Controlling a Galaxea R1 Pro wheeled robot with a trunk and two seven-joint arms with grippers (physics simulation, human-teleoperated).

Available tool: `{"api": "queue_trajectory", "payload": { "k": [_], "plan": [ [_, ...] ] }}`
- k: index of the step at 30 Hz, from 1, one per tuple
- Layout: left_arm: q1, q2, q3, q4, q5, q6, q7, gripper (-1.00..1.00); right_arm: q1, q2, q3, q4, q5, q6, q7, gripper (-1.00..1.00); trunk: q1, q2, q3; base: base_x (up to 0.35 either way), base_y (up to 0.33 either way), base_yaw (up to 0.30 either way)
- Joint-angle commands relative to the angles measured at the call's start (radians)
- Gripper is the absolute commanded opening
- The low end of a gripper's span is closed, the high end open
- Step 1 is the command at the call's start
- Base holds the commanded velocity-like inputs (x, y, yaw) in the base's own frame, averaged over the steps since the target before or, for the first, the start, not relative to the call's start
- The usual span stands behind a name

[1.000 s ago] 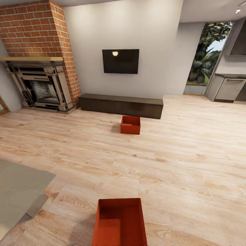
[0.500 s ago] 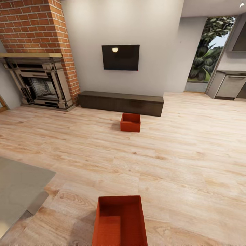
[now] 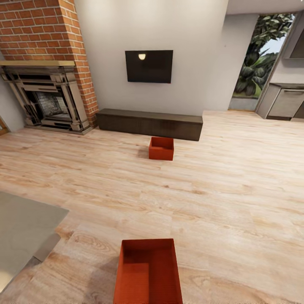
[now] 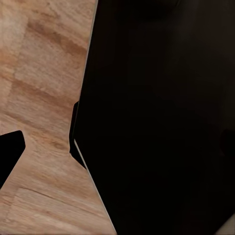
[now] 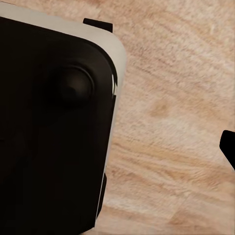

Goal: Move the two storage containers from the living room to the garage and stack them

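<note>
I am in the living room, on light wood plank floor [image 3: 236, 198]. One storage container [image 3: 148, 272] sits on the planks close in front of me — an orange-red open-top bin, its mouth up and nothing inside. The second storage container [image 3: 161, 148] stands well apart from the first, farther off, just before the long low dark bench [image 3: 149, 123] and near that bench's middle. Above the bench hangs a black wall TV [image 3: 148, 66]. To the bench's left end rises the red brick fireplace [image 3: 46, 80]. Right of the bench's far end, a tall window [image 3: 257, 63] shows green leaves, and grey cabinets [image 3: 283, 102] stand beside it. A low, flat-topped grey piece of furniture stands left of the near container.

My wrist views look down at planks past dark body panels — of either tool's state, released or clenched, I cannot tell.
</note>
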Motion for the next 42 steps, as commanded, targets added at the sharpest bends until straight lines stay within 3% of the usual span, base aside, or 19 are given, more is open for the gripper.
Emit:
{"api": "queue_trajectory", "payload": {
  "k": [1,42],
  "plan": [
    [0.0,0.0,0.007,0.0,-0.001,-0.003,0.0,1.0,-0.001,0.001,0.009,0.003,-0.008,-0.006,-0.001,1.0,0.0,0.0,-0.002,0.0,0.0,0.0],
    [0.0,0.0,0.007,0.0,-0.001,-0.003,0.0,1.0,-0.001,0.001,0.008,0.003,-0.008,-0.006,-0.001,1.0,0.0,0.0,-0.069,0.0,0.0,0.0]
  ]
}}
